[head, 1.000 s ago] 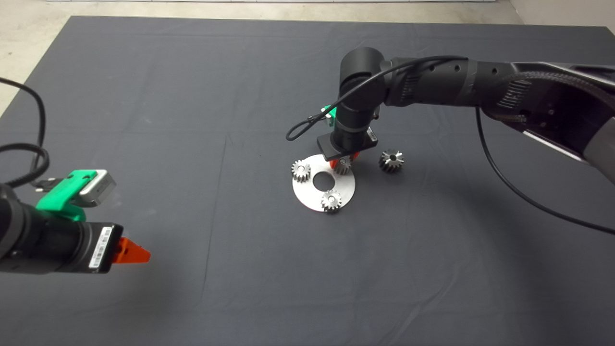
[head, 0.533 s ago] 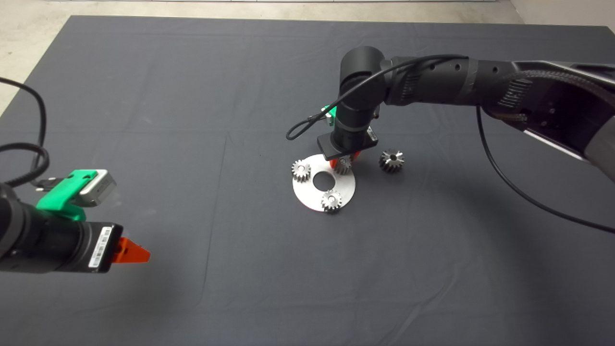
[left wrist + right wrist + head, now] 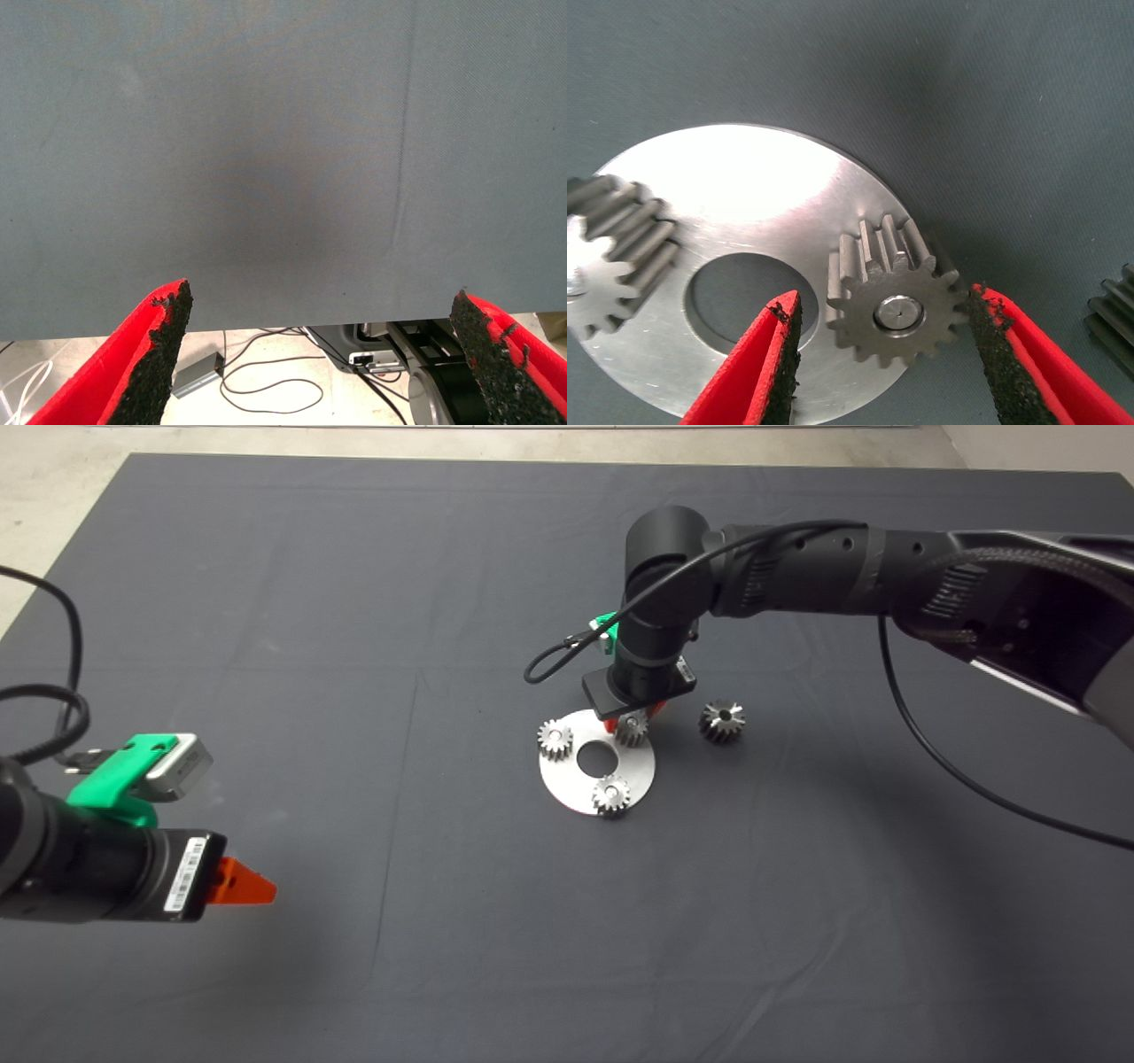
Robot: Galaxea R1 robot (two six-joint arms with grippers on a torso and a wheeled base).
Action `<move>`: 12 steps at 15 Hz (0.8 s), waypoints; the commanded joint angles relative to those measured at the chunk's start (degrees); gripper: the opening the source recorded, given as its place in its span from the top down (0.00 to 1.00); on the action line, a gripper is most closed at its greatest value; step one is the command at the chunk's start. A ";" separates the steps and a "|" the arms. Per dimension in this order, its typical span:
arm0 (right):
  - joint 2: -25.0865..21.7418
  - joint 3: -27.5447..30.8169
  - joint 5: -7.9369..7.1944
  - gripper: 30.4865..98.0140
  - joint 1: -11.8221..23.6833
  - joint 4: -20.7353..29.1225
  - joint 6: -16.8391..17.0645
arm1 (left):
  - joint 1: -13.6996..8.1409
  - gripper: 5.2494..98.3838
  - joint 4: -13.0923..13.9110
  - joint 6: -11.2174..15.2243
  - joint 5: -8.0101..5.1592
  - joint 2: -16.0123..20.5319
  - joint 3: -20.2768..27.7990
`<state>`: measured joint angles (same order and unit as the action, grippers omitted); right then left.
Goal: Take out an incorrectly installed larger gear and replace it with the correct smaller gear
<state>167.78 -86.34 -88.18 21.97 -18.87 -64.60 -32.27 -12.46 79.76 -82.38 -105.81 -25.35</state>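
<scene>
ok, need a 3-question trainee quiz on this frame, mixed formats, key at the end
1. True or false: the right claw is shut on the smaller gear.
2. Multiple choice: where is the larger gear? A) on the round plate B) on the mat beside the plate C) in the left claw
3. Fill in: the number of gears seated on the plate is ___.

Key
1. False: its red fingers straddle the gear on its pin with a gap on each side.
2. B.
3. Three; the left claw waits open over bare mat.
</scene>
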 commanded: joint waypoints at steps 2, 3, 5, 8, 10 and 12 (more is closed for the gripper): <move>-0.12 1.27 -4.90 0.71 2.38 -0.90 -0.62 | -0.08 0.26 -0.11 -1.19 -0.23 -1.53 -1.79; -0.12 1.36 -4.90 0.66 2.61 -0.90 -0.62 | -0.08 0.26 -0.11 -1.28 -0.32 -1.46 -1.79; -0.12 1.36 -4.90 0.57 4.33 -0.82 -0.62 | -0.08 0.26 -0.11 -1.55 -0.32 -1.55 -2.08; -0.48 1.36 -4.90 0.53 7.14 -0.73 -0.62 | -0.08 0.26 0.07 -3.48 -0.22 -1.64 -5.05; -1.04 2.37 -4.90 0.51 8.40 -0.55 -0.84 | -0.08 0.26 0.07 -3.96 -0.23 -1.72 -5.97; -2.57 6.23 -4.90 0.44 10.54 -0.22 -3.15 | -0.08 0.26 -0.01 -4.35 -0.23 -1.73 -6.10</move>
<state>167.27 -85.28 -87.65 27.21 -18.87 -65.07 -32.26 -12.56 76.07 -82.41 -107.50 -31.42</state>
